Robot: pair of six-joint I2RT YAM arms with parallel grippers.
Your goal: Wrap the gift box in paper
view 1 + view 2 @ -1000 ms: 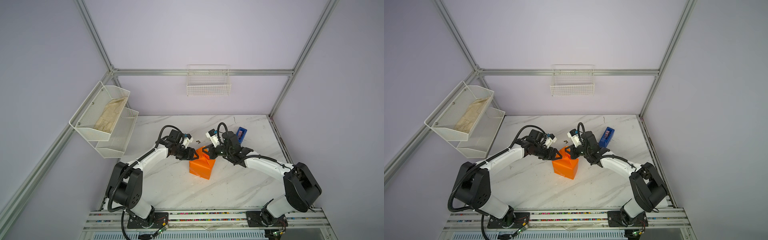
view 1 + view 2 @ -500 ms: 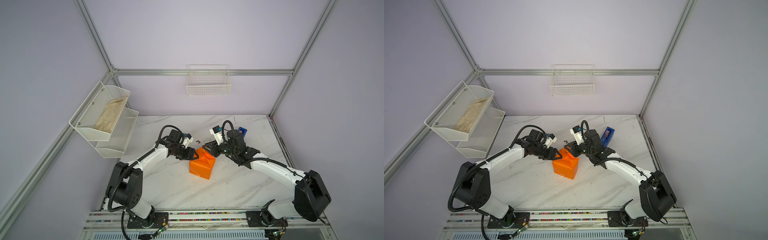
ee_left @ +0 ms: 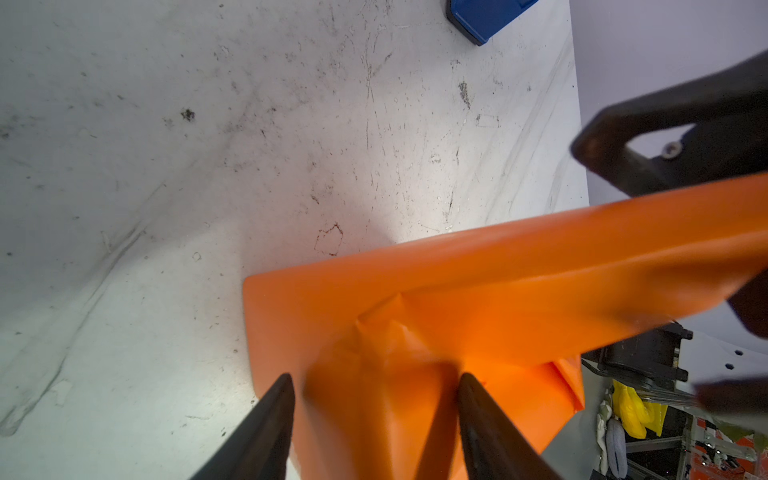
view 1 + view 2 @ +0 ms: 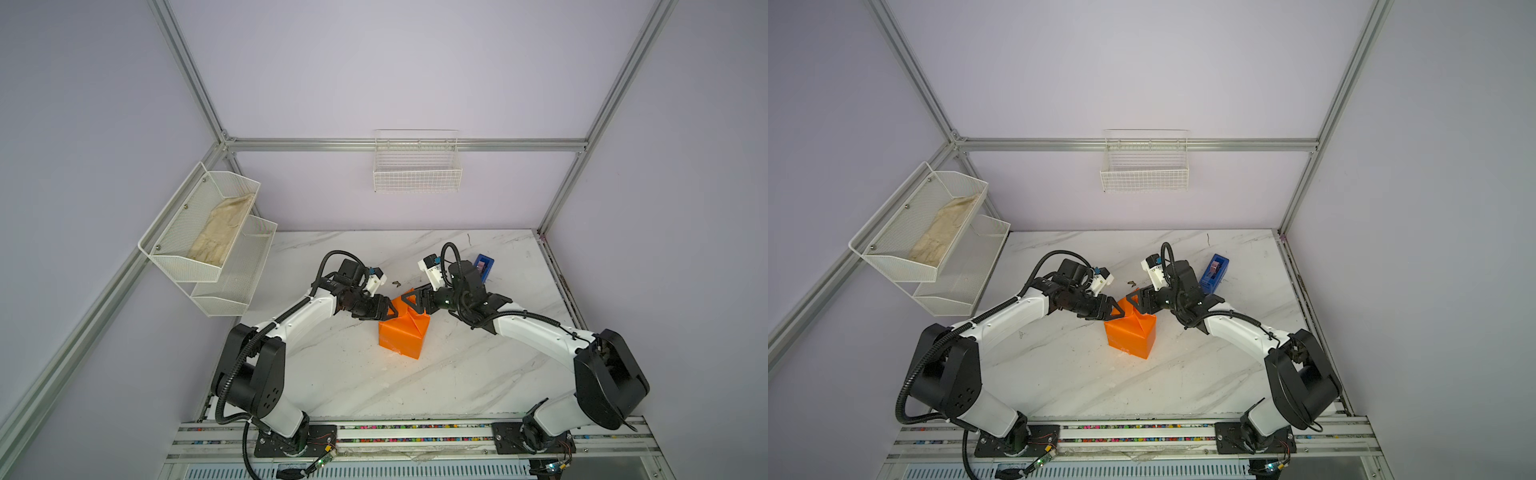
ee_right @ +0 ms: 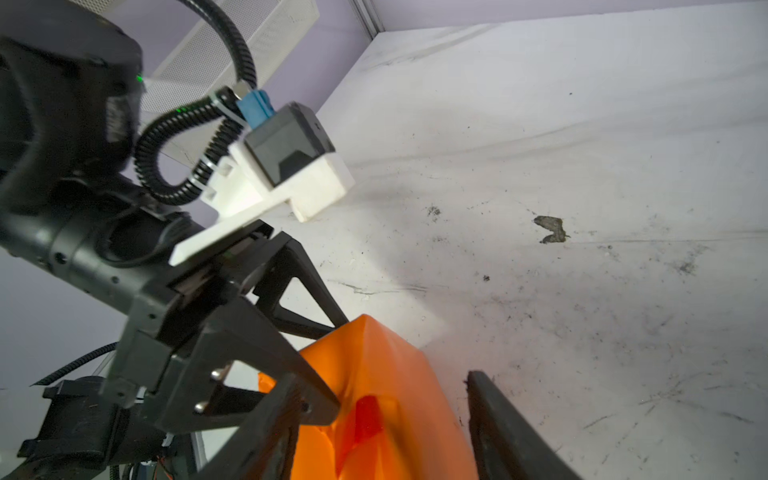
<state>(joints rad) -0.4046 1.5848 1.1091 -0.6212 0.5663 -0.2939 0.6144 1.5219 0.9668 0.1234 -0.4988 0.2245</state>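
While both arms meet at frame centre in both top views, the paper (image 4: 403,336) sits folded up as an orange parcel on the marble table (image 4: 353,374), mid-table. The gift box is fully covered by it, and none of the dark box shows.

The left gripper (image 4: 388,311) comes in from frame left at the parcel's upper-left corner. In the left wrist view its jaws stand about half apart with a crumpled fold between them. Both fingers (image 3: 478,415) press on the orange, so it is clamped on the paper.

The right gripper (image 4: 409,301) comes in from frame right over the parcel's back top edge. The right wrist view shows its jaws spread wide either side of the ridge, one finger clear of the paper, gripping nothing. The two grippers' tips are near each other.

A blue tape dispenser (image 4: 483,266) stands on the table up-right of the parcel, apart from it. A small brown scrap (image 4: 395,284) lies just behind the parcel. A beige cloth (image 4: 222,230) lies in the upper tier of the white mesh rack (image 4: 178,266) at frame left.
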